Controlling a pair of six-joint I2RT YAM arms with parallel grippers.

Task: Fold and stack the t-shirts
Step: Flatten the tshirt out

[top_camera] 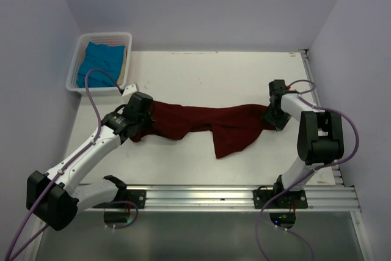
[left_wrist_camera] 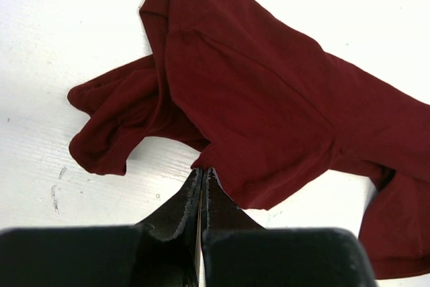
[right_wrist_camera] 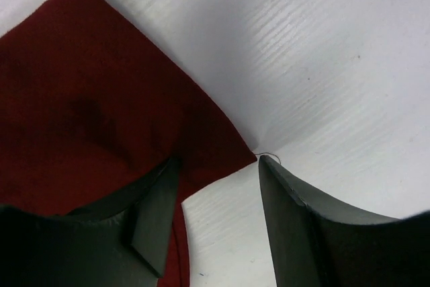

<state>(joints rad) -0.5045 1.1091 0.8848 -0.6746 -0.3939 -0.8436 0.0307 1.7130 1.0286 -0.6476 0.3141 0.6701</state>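
White table: the maroon t-shirt lies bunched between the arms (teal t-shirt waits in the basket). Left gripper pinches one edge; right gripper gapes astride a corner. Likely spreading; next, close there.

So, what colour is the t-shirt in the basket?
Teal-blue; the t-shirt shows best in the top external view.

2 t-shirts: 1 maroon t-shirt on the table right of the basket, 1 teal t-shirt inside it. 1 basket, 1 table.
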